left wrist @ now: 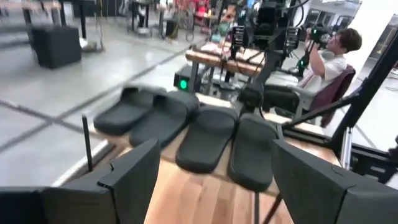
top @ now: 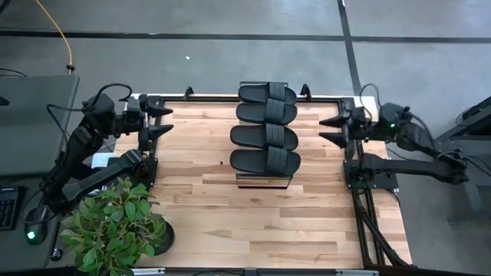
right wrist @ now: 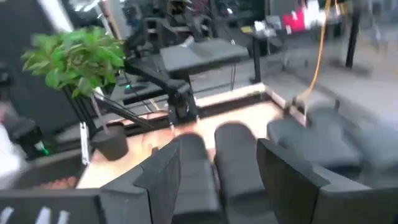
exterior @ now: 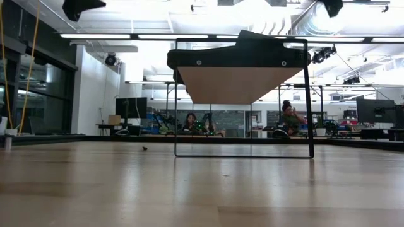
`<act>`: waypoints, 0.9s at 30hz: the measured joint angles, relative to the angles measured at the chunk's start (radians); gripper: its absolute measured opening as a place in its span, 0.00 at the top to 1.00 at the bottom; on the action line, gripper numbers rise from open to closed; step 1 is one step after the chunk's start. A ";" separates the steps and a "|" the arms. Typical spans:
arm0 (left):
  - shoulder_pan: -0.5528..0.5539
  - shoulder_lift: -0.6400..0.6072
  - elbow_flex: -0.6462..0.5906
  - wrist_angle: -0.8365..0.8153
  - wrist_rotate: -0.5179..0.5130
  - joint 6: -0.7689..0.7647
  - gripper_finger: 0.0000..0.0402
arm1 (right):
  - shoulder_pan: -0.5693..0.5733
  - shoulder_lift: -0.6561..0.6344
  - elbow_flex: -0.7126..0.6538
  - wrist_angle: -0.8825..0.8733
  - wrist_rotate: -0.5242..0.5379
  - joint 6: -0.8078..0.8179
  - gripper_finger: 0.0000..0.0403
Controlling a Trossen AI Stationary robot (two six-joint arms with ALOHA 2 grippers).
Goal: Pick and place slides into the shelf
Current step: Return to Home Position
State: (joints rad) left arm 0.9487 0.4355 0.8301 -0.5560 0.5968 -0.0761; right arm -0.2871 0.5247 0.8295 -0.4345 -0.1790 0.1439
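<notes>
My left gripper (top: pixel 163 121) at the table's (top: pixel 230 218) left edge, fingers spread wide and holding nothing, my right gripper (top: pixel 324 129) at the right edge, half open and empty, four slides (top: pixel 265 127) side by side on the shelf (top: pixel 263 182) between them

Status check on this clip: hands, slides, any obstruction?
Left hand open, empty, at left edge. Right hand open, empty, at right edge. Four slides on shelf. Nothing in the way.
</notes>
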 joint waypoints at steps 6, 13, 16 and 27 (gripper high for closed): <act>0.000 -0.012 -0.075 -0.016 0.137 0.078 0.29 | 0.006 -0.089 -0.258 0.291 -0.070 0.084 0.50; -0.001 -0.084 -0.190 0.037 0.257 0.148 0.29 | -0.008 -0.228 -0.489 0.771 -0.316 0.100 0.50; -0.001 -0.109 -0.214 0.054 0.226 0.144 0.29 | -0.042 -0.265 -0.470 0.703 -0.311 0.103 0.50; -0.047 -0.062 -0.414 0.432 0.188 0.014 0.29 | -0.191 -0.327 -0.408 0.509 -0.428 0.103 0.50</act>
State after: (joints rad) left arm 0.9019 0.3737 0.4166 -0.1235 0.7848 -0.0618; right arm -0.4779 0.1974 0.4217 0.0742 -0.6071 0.2473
